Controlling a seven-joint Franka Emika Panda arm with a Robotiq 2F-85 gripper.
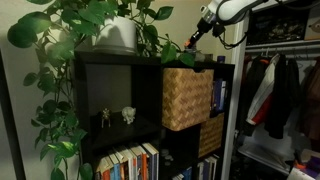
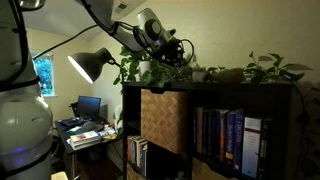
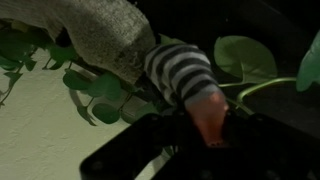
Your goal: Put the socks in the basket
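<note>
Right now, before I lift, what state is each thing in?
gripper: on top of the shelf, jaws either side of the striped sock's toe; firm grip unclear.
striped sock: among the plant leaves, not in the basket.
grey sock: beside the striped one, not gripped.
basket: upright in the upper cubby; inside hidden.

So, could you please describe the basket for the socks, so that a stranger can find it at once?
Find the black cube shelf with leafy plants on top. In its upper row, one cubby is filled by a large cube-shaped basket of light tan wicker, beside upright books. The other woven basket sits one row lower and looks darker.
</note>
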